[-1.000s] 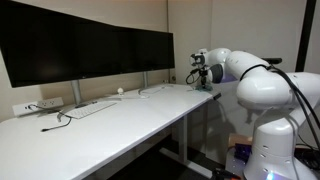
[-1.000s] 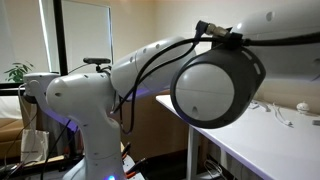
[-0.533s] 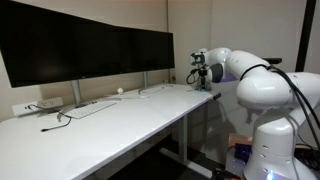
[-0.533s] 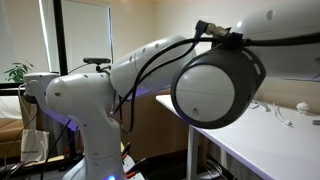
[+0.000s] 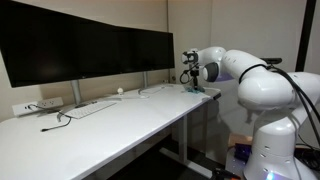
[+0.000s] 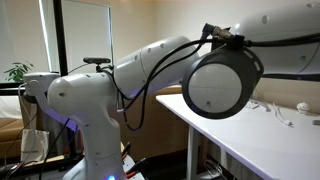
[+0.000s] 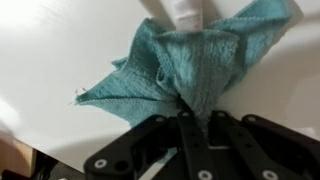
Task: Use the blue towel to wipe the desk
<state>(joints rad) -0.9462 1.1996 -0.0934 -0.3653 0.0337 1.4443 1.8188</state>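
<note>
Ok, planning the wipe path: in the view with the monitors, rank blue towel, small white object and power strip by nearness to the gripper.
1. blue towel, in the gripper, at the desk end.
2. small white object, midway, below the monitors.
3. power strip, opposite end.

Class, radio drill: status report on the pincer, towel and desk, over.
Pincer shut on towel. Towel bunched, lying on desk near its end. Cables and monitor stand further along the desk, apart from the towel.

Crumpled blue towel on the white desk, one fold tight between the fingers.
</note>
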